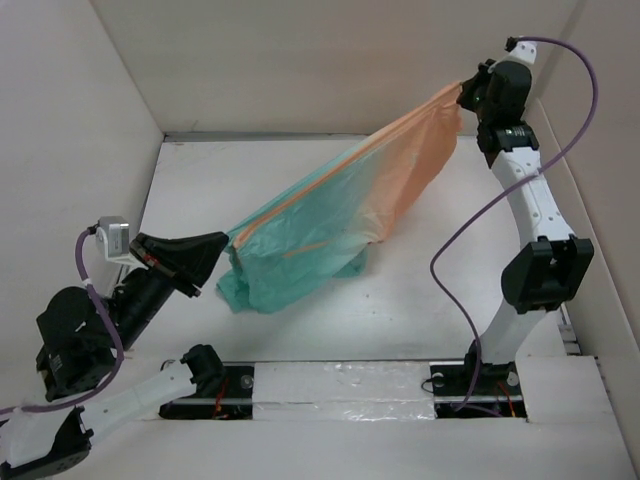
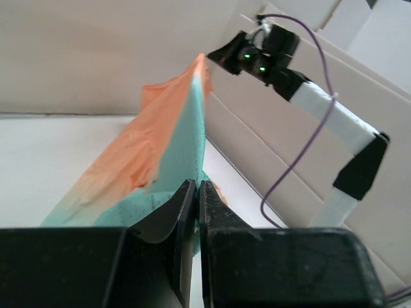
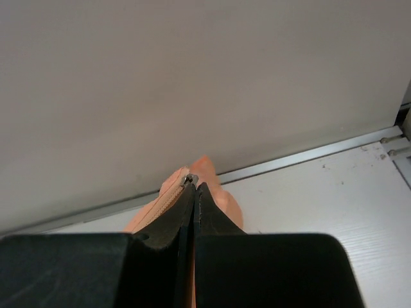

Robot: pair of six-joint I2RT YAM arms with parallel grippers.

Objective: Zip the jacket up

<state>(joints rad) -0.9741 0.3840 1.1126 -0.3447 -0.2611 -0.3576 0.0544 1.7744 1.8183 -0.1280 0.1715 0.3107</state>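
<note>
Orange-teal jacket [image 1: 340, 215] stretched above table [image 1: 420, 310], 8 o'clock to 1 o'clock. Teal hem clamped in left gripper [image 1: 226, 243]; orange zipper end pinched tight in right gripper [image 1: 466, 92]. Teal folds sag onto tabletop.

Your left arm [image 1: 130, 400] is folded up at the near left. Your left end effector [image 1: 222, 245] points to the right, and its two fingers are clamped on the teal end of the jacket [image 1: 340, 210]. Your right arm [image 1: 530, 210] stands tall on the right and reaches far back. Your right end effector [image 1: 466, 92] is up high, points left, and pinches the orange end tight.
</note>
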